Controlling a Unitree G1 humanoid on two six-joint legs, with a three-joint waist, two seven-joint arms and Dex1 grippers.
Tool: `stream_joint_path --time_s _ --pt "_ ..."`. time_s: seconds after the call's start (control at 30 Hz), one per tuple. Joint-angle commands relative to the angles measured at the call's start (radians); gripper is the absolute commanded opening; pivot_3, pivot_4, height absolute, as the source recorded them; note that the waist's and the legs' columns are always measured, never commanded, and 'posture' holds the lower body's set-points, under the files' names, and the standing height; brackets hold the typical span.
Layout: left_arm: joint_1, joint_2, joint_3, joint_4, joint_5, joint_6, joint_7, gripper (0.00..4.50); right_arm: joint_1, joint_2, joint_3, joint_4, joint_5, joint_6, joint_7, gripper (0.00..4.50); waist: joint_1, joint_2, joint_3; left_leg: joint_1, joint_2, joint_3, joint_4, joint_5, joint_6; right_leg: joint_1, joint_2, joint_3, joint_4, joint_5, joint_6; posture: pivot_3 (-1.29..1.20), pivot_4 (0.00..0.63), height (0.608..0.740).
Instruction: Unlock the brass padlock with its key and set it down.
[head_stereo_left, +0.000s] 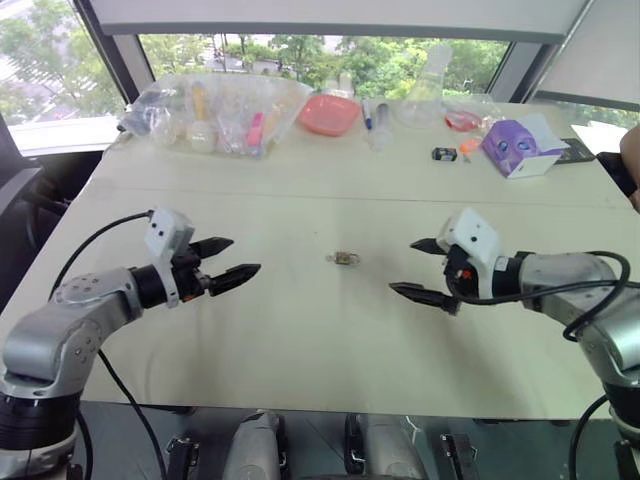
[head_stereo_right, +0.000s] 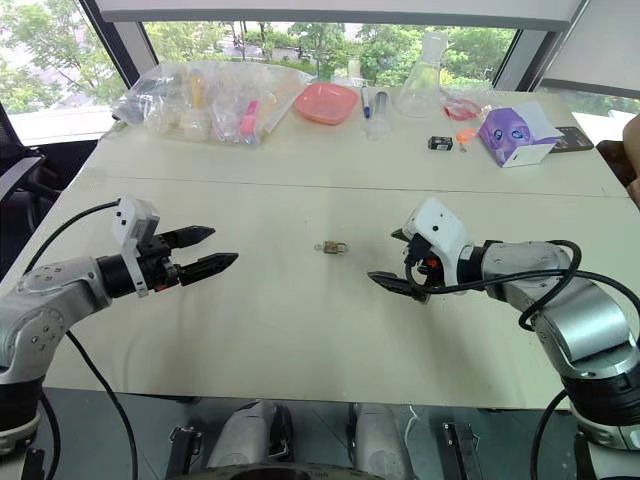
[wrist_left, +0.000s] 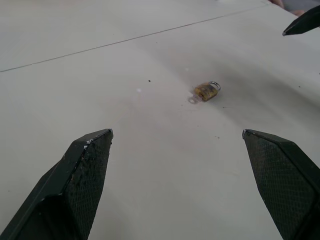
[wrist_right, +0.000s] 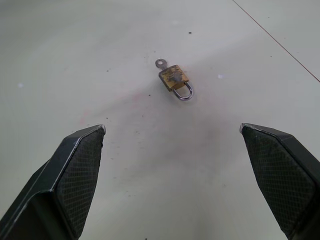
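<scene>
Between my two arms, roughly mid-way across the pale off-white surface (head_stereo_left: 300, 330), sits the tiny yellowish-brass padlock (head_stereo_left: 345, 258) with its thin silvery shackle loop, lying flat on its side. From the right wrist camera I can see the small thin silvery key (wrist_right: 161, 63) poking out of the lock's bottom end, its round head with a hole resting on the surface, and the shackle looks seated in the body as far as I can tell.

My left end effector (head_stereo_left: 224, 262) hovers off to the left of the padlock, black fingers spread wide apart, nothing in them. My right end effector (head_stereo_left: 423, 268) mirrors it on the other side, fingers just as wide and empty too. Both point in toward the lock but neither touches it, there's a clear stretch of bare surface on each side.

Along the far edge, well away from the action, there's a clear plastic bag of mixed bits (head_stereo_left: 215, 112), a shallow pink plastic dish (head_stereo_left: 329, 114), a clear glass flask (head_stereo_left: 425, 95), a small purple-and-white cardboard box (head_stereo_left: 522, 146) and a little black-and-white item (head_stereo_left: 444, 154) beside an orange bit (head_stereo_left: 469, 146)
</scene>
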Motion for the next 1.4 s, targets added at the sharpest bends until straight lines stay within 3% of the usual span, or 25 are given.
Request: stream_joint_path --time_s 0.03,0.8,1.17,1.4 --pt "-0.002 -0.002 0.029 -0.011 -0.01 -0.016 0.002 4.32 -0.018 -0.008 -0.013 -0.007 -0.008 -0.033 0.006 4.5 0.0 0.0 0.0 0.0 0.0 0.0 0.0 0.0 0.0 0.0 0.0 0.0 0.0 0.0 0.0 0.0 0.15 0.74" --pt "-0.013 0.004 -0.009 -0.002 0.017 -0.029 -0.02 4.32 -0.03 -0.003 0.017 0.021 -0.05 -0.062 0.017 4.5 0.0 0.0 0.0 0.0 0.0 0.0 0.0 0.001 -0.002 0.0 0.0 0.0 0.0 0.0 0.0 0.0 0.15 0.74" --pt "-0.093 0.189 -0.13 0.058 0.124 -0.115 -0.263 4.32 -0.355 0.208 0.387 0.376 -0.275 -0.163 0.063 4.5 -0.007 0.002 0.001 -0.001 0.0 0.002 0.001 0.002 -0.003 -0.003 0.001 0.0 0.003 0.0 0.0 0.0 0.15 0.74" --pt "-0.086 0.194 -0.101 0.031 0.115 -0.104 -0.263 4.32 -0.491 0.342 0.481 0.694 -0.393 -0.276 0.104 4.5 0.0 0.002 0.001 -0.006 0.0 0.004 0.002 0.002 -0.003 -0.008 0.0 0.0 0.004 0.0 0.0 0.0 0.15 0.74"
